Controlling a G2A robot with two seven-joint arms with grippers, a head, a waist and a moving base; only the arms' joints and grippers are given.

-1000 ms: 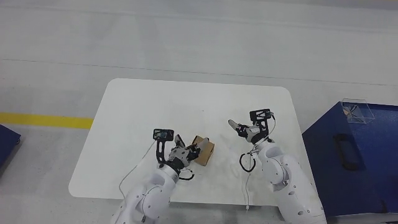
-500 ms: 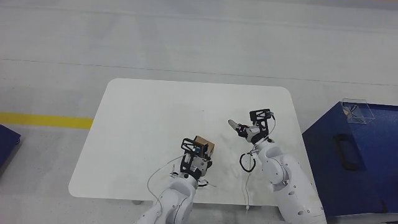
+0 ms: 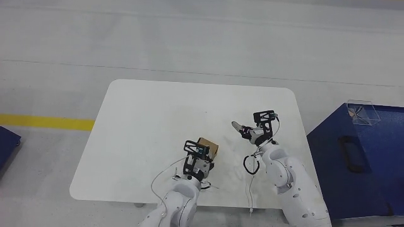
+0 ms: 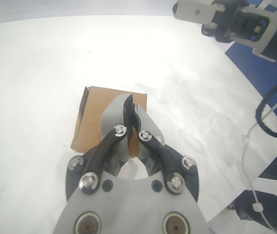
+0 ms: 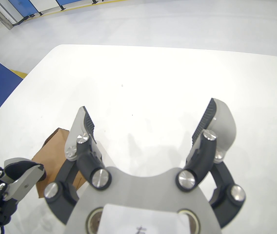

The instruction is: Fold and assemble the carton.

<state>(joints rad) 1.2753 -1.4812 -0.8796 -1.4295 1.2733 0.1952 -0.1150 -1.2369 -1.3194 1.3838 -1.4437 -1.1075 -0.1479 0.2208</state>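
Left gripper: nearest the table's near edge, about midway along it. Grey metal fingers on black links. The black ribbed pads are brought together, pad against pad. The tips lie over the carton's top panel; whether they press on it cannot be told.
Carton: plain brown corrugated board, box-shaped, with a flat matte top panel. It stands on the table close to the near edge, directly under the left gripper. One side shows a loose flap edge slightly agape.
Right gripper: well apart from the carton, towards the table's right side, about mid-depth, and above the tabletop. Jaws spread wide with bare table between them. The pads are black and finely ribbed, on rounded grey finger shells.
Cabling: a black loop and a thin white cord hang by the right arm.
Table: white, smooth, with rounded corners.
Surroundings: a blue cabinet with a dark handle stands just beside the table's right edge. A clear plastic box sits on its far corner. Yellow lines cross the pale grey floor.
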